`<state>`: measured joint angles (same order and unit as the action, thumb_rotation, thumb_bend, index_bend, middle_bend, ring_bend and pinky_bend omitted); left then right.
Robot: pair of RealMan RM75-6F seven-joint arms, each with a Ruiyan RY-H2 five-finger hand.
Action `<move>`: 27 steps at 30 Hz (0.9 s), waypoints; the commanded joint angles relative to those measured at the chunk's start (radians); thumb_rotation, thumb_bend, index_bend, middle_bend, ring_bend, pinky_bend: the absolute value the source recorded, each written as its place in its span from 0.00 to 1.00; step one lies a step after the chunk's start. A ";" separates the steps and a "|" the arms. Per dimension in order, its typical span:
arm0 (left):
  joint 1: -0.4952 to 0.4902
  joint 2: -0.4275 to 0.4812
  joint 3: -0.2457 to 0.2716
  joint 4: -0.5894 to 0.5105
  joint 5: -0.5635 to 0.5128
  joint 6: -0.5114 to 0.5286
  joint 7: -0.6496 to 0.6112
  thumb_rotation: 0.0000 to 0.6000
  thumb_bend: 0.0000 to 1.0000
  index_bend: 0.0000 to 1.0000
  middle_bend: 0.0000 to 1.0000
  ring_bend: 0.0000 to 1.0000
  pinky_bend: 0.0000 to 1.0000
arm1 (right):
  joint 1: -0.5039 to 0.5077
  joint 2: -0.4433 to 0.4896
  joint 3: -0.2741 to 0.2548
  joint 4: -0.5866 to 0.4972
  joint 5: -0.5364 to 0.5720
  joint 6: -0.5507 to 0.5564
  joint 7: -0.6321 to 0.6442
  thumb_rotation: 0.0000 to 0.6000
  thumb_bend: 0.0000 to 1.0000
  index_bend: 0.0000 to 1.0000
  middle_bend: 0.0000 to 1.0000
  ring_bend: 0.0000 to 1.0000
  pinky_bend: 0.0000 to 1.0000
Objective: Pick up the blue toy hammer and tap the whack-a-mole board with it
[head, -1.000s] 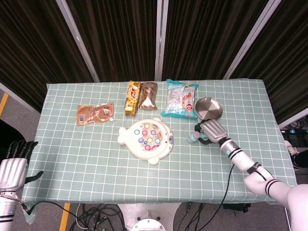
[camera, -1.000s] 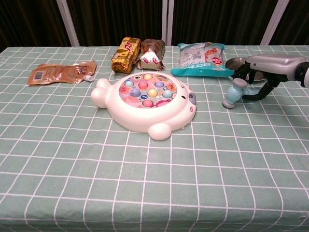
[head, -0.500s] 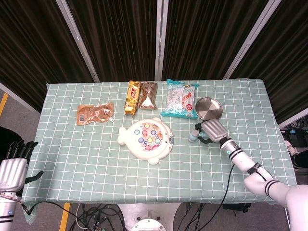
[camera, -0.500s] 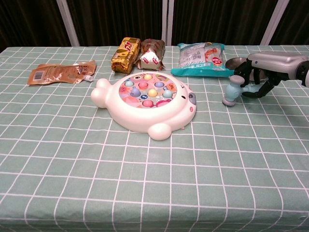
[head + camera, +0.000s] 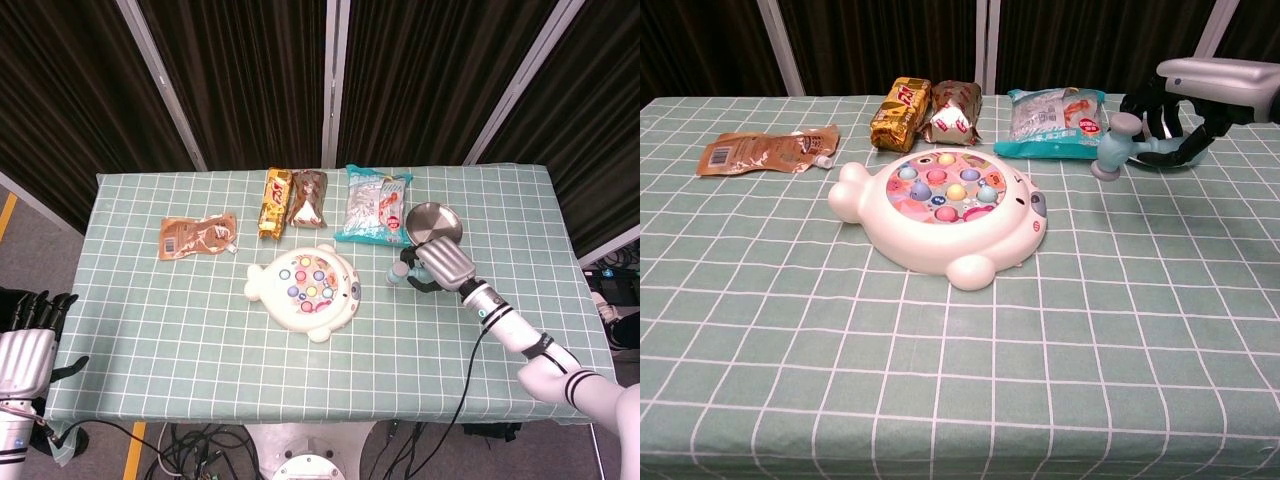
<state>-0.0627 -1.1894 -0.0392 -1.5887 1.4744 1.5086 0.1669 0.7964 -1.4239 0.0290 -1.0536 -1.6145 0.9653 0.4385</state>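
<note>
The left robot hand (image 5: 25, 350) is hanging off the near left corner of the tabletop (image 5: 150, 330), fingers apart and holding nothing; it is taking no part in the work and sits well clear of every item. On the far left of the cloth a brown pouch (image 5: 199, 236) is lying flat. Further right, two snack packs (image 5: 293, 199) are lying side by side at the far edge, out of the working area.

The whack-a-mole board (image 5: 944, 208) is sitting near the middle of the tabletop, its coloured buttons facing up, so it is open to a strike from above. To its right, a blue-white snack bag (image 5: 1058, 119) is lying at the far side, with a metal dish (image 5: 433, 222) beside it.

The right robot hand (image 5: 1185, 100) is gripping the hammer (image 5: 1118, 140) by its handle, fingers wrapped under it, with the head pointing left towards the board. The hammer is right of the board, in front of the snack bag, and apart from the board. This hold appears suited to swinging the head down on the buttons.

Compared with a second ago, the right robot hand and hammer are sitting higher and further from the camera in the chest view; the head is now up off the cloth. The board, the packs and the left robot hand are unchanged. Tapping is not yet begun.
</note>
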 commanded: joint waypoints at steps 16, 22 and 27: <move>0.002 0.001 -0.001 0.014 -0.005 -0.001 -0.025 1.00 0.05 0.14 0.15 0.04 0.01 | 0.225 0.031 0.117 -0.282 0.139 -0.293 -0.261 1.00 0.55 0.76 0.69 0.58 0.73; 0.005 -0.004 0.000 0.032 -0.007 -0.003 -0.043 1.00 0.05 0.14 0.15 0.04 0.01 | 0.260 -0.018 0.126 -0.253 0.174 -0.330 -0.324 1.00 0.55 0.76 0.70 0.58 0.73; 0.007 -0.009 0.002 0.045 -0.004 -0.001 -0.057 1.00 0.05 0.14 0.15 0.04 0.01 | 0.275 -0.053 0.117 -0.222 0.198 -0.359 -0.363 1.00 0.55 0.76 0.70 0.58 0.73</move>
<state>-0.0557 -1.1979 -0.0373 -1.5440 1.4702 1.5074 0.1103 1.0678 -1.4715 0.1489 -1.2815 -1.4212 0.6117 0.0813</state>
